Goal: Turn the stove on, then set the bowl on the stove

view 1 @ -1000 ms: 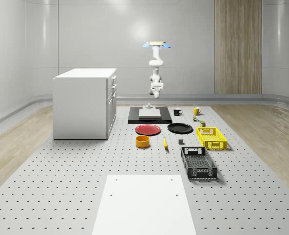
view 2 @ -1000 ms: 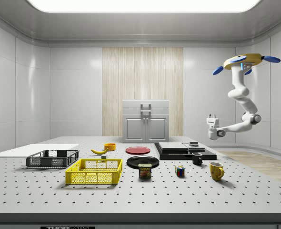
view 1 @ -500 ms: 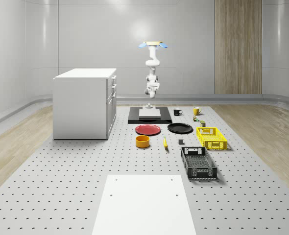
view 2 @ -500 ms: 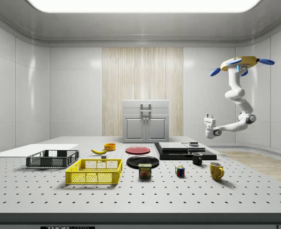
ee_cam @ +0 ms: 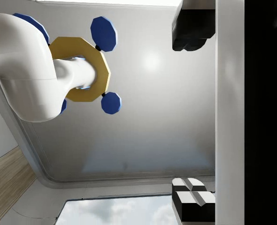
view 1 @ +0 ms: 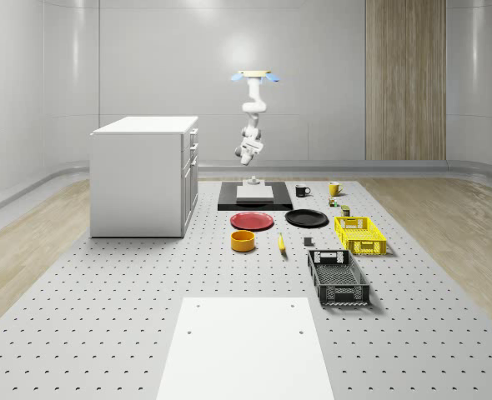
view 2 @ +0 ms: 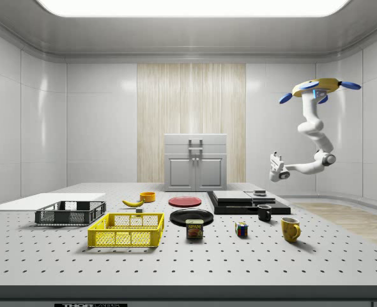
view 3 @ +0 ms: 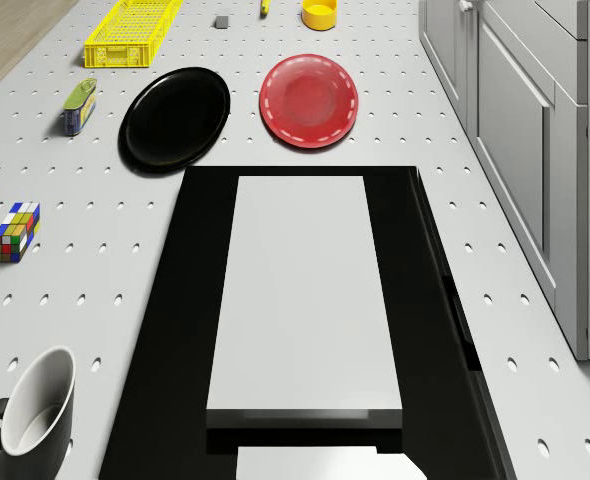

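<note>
Right now my drone (view 2: pixel 317 89) hovers in the air behind the far end of the stove (view 2: pixel 248 203). My hand (view 2: pixel 276 166) hangs high above that end, fingers open and empty. The stove lies below my hand, and the yellow bowl (view 1: pixel 243 241) rests well beyond it on the table (view 1: pixel 129 283), past the red plate (view 1: pixel 253 221).
</note>
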Available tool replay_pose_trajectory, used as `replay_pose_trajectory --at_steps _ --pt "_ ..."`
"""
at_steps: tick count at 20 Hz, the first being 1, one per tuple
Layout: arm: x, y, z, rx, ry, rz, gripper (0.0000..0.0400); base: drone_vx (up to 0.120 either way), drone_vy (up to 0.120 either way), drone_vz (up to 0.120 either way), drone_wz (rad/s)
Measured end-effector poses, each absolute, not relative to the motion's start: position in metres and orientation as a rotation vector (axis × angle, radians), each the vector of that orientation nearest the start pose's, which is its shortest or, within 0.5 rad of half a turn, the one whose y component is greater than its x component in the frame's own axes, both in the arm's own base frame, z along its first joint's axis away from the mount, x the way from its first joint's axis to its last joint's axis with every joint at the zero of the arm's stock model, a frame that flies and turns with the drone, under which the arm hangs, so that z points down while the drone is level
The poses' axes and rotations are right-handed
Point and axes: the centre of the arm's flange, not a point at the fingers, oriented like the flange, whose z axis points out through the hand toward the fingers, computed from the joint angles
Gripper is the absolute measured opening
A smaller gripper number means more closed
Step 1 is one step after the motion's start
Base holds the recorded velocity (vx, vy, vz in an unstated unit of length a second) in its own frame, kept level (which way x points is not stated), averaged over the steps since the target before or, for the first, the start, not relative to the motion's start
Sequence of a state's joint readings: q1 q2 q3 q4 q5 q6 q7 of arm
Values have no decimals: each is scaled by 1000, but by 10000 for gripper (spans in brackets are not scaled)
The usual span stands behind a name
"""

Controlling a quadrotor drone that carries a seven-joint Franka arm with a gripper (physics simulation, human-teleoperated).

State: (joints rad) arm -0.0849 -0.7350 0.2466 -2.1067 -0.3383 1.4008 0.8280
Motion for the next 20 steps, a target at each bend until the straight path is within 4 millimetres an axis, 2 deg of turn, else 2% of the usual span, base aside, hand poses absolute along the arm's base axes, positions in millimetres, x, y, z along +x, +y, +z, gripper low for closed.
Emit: replay_pose_trajectory --at_steps 3,5,7,8,10,11,13,15,16,17,20 --pt "302 71 661 -3496 1457 -708 400 0 -80 -40 0" --pt "302 87 639 -3668 1533 -1005 400 0 0 -120 0" --pt "303 97 609 -3825 1606 -1435 400 0 0 -120 0" --pt "304 99 591 -3876 1633 -1710 400 0 0 -120 0" --pt "305 93 558 -3869 1645 -2380 400 0 0 -120 0" --pt "305 86 544 -3789 1620 -2762 400 0 0 -120 0" --pt "306 69 521 -3447 1495 -3553 400 0 0 -120 0" --pt "307 52 507 -2905 1281 -4261 400 20 0 -120 0" --pt "307 45 503 -2595 1153 -4548 400 120 0 -120 0" --pt "307 38 500 374 -168 784 400 120 0 -120 0" --pt "307 22 494 219 -100 786 400 120 0 -120 0"
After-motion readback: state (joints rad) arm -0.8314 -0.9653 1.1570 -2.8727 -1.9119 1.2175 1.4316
